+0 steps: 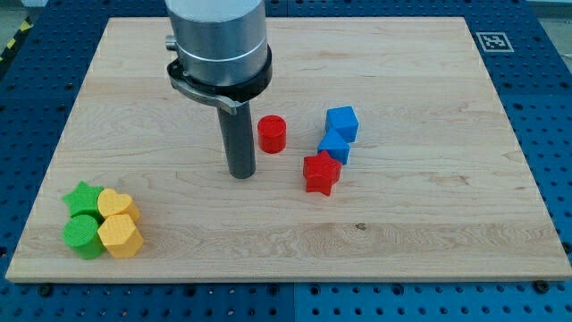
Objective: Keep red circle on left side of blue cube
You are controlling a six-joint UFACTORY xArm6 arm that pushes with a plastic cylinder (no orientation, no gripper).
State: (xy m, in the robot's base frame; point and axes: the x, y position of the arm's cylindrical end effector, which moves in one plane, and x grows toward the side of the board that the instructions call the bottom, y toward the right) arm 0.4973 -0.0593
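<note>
At the board's [375,250] lower left sit two yellow blocks [118,224], a green cylinder [81,235] and a green star [82,197]. The red star [321,173] touches a blue block [334,148]. My tip [241,173], with no claw, stands left of the red circle [273,134]; the blue cube [341,123] lies to that circle's right.

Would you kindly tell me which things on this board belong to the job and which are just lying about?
Job:
red circle
blue cube
my tip, at the view's left of the red circle

Lying about:
second blue block
red star
green star
green cylinder
two yellow blocks
</note>
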